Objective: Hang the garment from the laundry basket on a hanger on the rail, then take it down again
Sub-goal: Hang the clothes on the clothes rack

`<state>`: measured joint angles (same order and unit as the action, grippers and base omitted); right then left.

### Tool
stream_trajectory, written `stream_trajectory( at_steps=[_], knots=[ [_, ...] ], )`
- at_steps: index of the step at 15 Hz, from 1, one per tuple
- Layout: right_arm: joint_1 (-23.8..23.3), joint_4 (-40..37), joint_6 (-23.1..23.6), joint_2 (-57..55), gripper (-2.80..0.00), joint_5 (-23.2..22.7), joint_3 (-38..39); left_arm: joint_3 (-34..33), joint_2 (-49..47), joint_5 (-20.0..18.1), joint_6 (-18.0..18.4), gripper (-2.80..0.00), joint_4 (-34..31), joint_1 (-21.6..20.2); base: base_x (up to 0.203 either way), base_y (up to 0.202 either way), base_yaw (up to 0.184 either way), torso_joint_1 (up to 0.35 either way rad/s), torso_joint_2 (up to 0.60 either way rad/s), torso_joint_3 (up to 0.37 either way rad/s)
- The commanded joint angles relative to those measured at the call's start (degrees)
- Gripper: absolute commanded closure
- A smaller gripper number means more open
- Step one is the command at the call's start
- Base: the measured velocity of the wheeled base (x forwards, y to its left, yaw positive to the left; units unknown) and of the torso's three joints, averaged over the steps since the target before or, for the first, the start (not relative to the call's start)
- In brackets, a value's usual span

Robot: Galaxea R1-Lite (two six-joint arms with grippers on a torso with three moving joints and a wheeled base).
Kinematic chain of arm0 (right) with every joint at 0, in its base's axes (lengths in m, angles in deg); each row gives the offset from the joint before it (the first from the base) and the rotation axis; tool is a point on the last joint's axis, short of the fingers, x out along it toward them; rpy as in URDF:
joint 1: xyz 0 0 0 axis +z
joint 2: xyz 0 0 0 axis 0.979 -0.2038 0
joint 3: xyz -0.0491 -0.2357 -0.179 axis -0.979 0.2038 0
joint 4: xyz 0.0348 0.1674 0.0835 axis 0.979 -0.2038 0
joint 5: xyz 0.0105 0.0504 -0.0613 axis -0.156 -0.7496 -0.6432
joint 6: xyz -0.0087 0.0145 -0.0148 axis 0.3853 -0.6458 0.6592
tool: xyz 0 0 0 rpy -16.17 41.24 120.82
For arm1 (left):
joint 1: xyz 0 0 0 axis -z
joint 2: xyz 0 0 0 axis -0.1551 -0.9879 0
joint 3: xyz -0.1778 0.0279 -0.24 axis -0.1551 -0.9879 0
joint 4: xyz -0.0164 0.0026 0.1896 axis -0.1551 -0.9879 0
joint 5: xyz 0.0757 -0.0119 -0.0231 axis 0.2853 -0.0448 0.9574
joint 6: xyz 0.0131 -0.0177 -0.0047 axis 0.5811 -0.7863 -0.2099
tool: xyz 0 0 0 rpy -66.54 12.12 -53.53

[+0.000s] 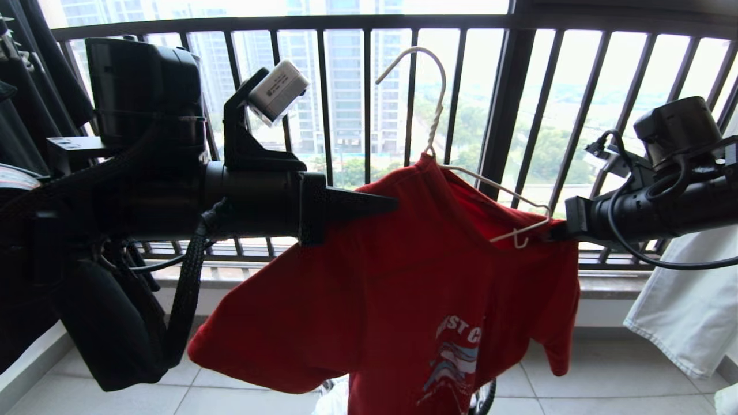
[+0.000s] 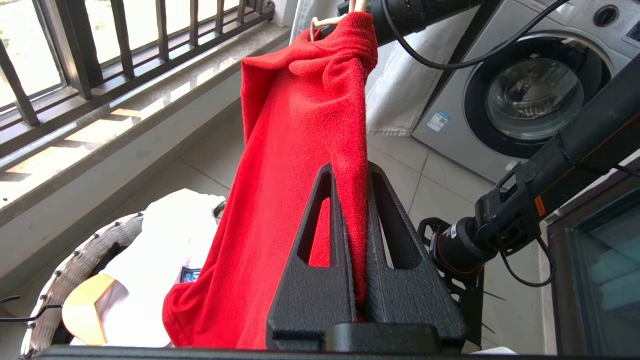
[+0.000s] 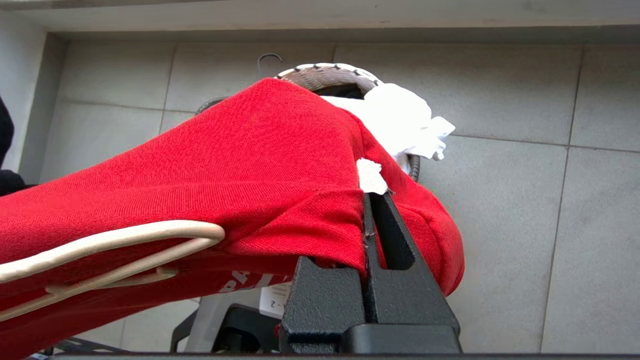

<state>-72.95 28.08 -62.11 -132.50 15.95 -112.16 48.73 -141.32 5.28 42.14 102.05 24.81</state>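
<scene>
The garment (image 1: pixel 403 288), a red T-shirt with a printed chest, hangs stretched between both grippers above the floor. The hanger (image 1: pixel 438 104), thin white wire, has its hook rising free from the collar and one arm running along the shoulder (image 3: pixel 125 237). My left gripper (image 1: pixel 392 204) is shut on one shoulder's fabric, with red cloth pinched between its jaws (image 2: pixel 350 172). On the other shoulder, beside the hanger's end hook, my right gripper (image 1: pixel 556 230) is shut on the fabric (image 3: pixel 372 197). The laundry basket (image 2: pixel 75 260) stands on the floor below. The rail is out of view.
A dark barred window railing (image 1: pixel 507 115) and stone sill (image 2: pixel 100 130) run behind the shirt. White cloth (image 1: pixel 686 300) hangs at the right, dark clothing (image 1: pixel 23 115) at the left. A washing machine (image 2: pixel 530 90) stands nearby. The basket holds a white garment (image 2: pixel 165 240).
</scene>
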Motion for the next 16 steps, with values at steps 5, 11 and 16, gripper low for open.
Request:
stream_trajectory(
  at_steps=[5, 11, 16],
  knots=[
    [0.0, -7.9, 0.4, -2.4, 0.00, -0.8, -6.3, -1.2, 3.7, -0.4, -0.2, 0.00, 0.1, 0.0, 0.000, 0.000, 0.000, 0.000, 0.00, 0.000],
    [0.0, -29.1, 3.5, -6.0, 0.00, -1.6, -22.2, -1.4, 4.5, -0.4, -0.2, 0.00, 0.1, 0.0, 0.000, 0.000, 0.000, 0.000, 0.00, 0.000],
    [-0.6, -40.6, 9.4, -9.0, 0.00, -1.6, -29.3, -3.0, 5.6, -0.6, 0.6, 0.00, 0.2, 0.7, 0.000, 0.000, 0.000, 0.000, 0.00, 0.000]
  ],
)
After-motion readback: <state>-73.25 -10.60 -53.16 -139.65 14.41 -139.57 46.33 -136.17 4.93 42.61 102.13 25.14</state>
